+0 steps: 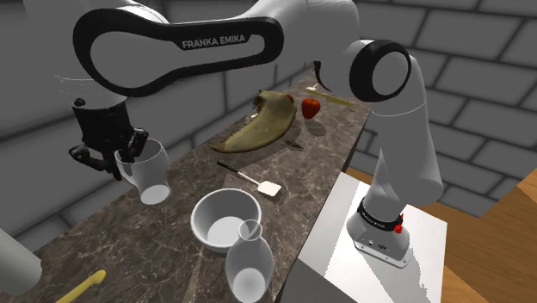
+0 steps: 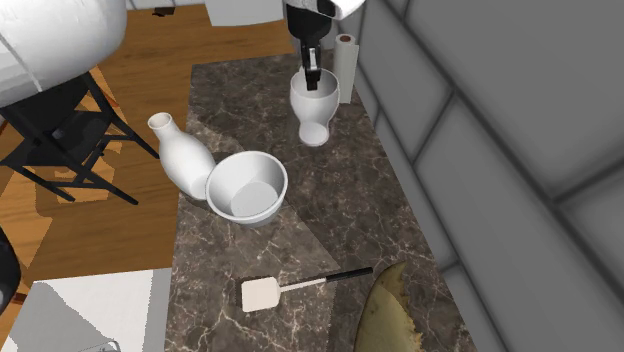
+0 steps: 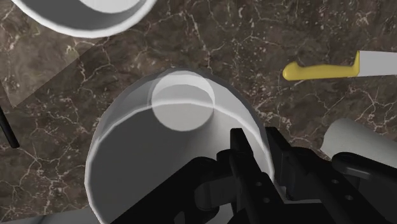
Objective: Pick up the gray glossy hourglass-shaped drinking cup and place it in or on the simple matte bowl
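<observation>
Wrist view first: how is the claw (image 3: 257, 143) standing?
It is narrow. One black finger is inside the grey cup (image 3: 127, 159), the other outside, and the cup's wall is pinched between them near the rim.

And where is the cup?
In the shoulder view it hangs under the claw (image 1: 129, 155), a little tilted, beside the white bowl (image 1: 225, 219) and apart from it. The second exterior view puts it near the wall, with the bowl (image 2: 247, 185) closer to the bench (image 2: 330, 210) edge.

Does its foot touch the bench?
I cannot tell; the foot looks very near the stone.

What is hard to see?
The fingertips are partly covered by the cup wall. A tool with a yellow handle (image 3: 318, 69) is cut off by the picture edge. A pale grey shape (image 3: 356, 137) next to the claw I cannot name.
</observation>
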Available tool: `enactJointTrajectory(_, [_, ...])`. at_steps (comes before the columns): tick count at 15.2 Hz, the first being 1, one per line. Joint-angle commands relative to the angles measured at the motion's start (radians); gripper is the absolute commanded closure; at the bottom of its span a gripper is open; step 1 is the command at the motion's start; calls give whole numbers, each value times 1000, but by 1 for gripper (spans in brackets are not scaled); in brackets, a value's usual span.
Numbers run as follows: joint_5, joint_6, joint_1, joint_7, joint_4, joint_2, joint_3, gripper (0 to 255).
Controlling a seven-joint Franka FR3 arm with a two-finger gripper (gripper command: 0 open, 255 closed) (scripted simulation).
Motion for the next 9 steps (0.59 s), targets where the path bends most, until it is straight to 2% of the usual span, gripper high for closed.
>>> enactJointTrajectory(1, [-2,-30,7,0,36,5,0,255])
enactJointTrajectory(5, [-7,-92,23,-2,114,20,-1,255])
enactJointTrajectory(9, [78,-11,-62,-3,-168,-193,33,255])
